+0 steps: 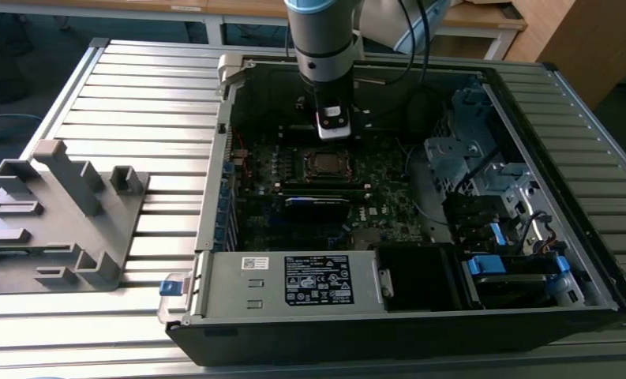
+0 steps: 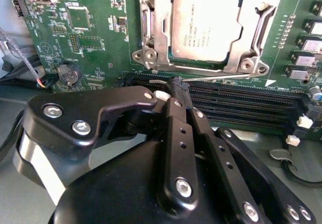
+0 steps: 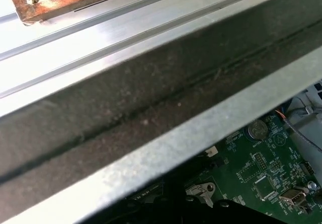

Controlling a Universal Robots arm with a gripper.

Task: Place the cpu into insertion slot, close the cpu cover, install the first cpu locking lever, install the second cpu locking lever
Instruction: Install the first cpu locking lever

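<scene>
The cpu (image 2: 204,25), a flat square chip with a dull metal top, lies in the insertion slot (image 1: 309,167) on the green board. The silvery cpu cover (image 2: 151,38) is down around it as a frame. A thin silvery locking lever (image 2: 221,76) runs along the socket's edge towards me. My gripper (image 2: 180,84) is shut, its black fingertips touching that lever's end; whether the rod is pinched between them I cannot tell. In the exterior view the gripper (image 1: 334,136) hangs inside the open case, just behind the socket.
Long black memory slots (image 2: 241,100) lie under the fingertips. A black module with blue sheen (image 1: 315,207) sits in front of the socket. The case wall (image 3: 151,108), drive cage (image 1: 481,174) and power supply (image 1: 291,276) ring the board. A grey fixture (image 1: 60,213) stands at the exterior view's left.
</scene>
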